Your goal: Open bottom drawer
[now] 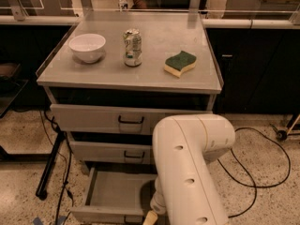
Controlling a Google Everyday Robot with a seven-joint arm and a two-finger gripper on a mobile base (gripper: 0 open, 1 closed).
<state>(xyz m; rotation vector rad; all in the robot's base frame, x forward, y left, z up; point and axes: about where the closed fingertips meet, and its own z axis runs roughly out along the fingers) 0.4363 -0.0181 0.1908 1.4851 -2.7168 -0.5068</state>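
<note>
The bottom drawer (112, 195) of the grey cabinet stands pulled out toward me, and its plain grey tray shows. Its front panel (101, 214) lies at the frame's bottom edge. My white arm (187, 172) reaches down in front of the cabinet's right half and hides the drawer's right side. The gripper (151, 218) is at the bottom edge, by the drawer's front, mostly cut off by the frame. The middle drawer (112, 151) and the top drawer (108, 118) are closed, each with a black pull handle.
On the cabinet top (154, 71) stand a white bowl (87, 47), a drink can (132, 47) and a green-and-yellow sponge (180, 63). A black pole (49, 165) leans at the cabinet's left. A black cable (262, 168) loops over the speckled floor at right. Dark cabinets stand behind.
</note>
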